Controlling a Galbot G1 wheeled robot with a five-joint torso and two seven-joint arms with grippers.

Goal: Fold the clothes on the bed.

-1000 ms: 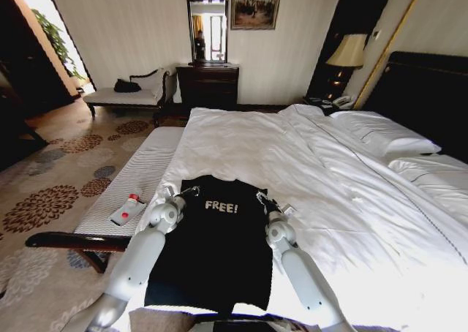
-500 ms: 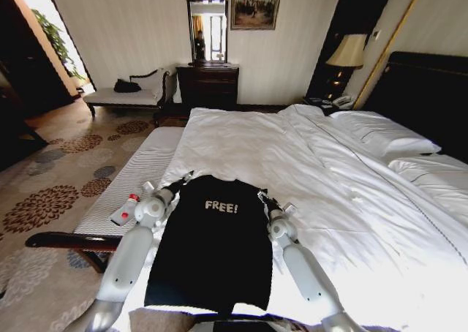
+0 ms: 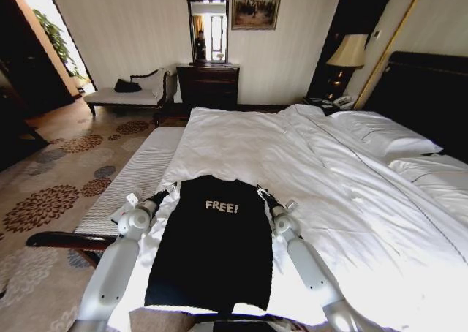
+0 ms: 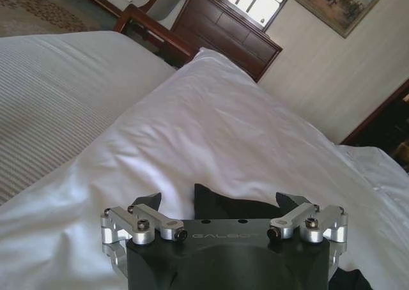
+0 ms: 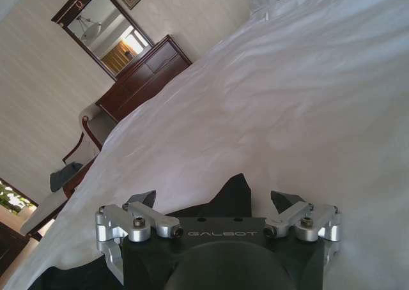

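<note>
The clothes are one black T-shirt (image 3: 212, 244) with white "FREE!" lettering, lying flat on the near end of the bed (image 3: 292, 156), collar pointing away from me. My left gripper (image 3: 165, 194) sits at the shirt's left shoulder edge and my right gripper (image 3: 262, 194) at its right shoulder edge. In the left wrist view the left gripper (image 4: 220, 199) is open, with a fold of black fabric (image 4: 223, 208) lying between its spread fingers. The right gripper (image 5: 214, 197) is open too in its wrist view, and a peak of black fabric (image 5: 233, 194) rises between its fingers.
A pale striped bench (image 3: 135, 175) with a dark wooden arm (image 3: 69, 238) runs along the bed's left side. White pillows (image 3: 380, 134) and the dark headboard (image 3: 431, 91) are far right. A dresser (image 3: 208, 85), a chaise (image 3: 124, 96) and a lamp (image 3: 349, 52) line the back wall.
My left arm has swung outward to the left, off the shirt's body to its left edge. The right gripper has shifted slightly right. The shirt stays flat.
</note>
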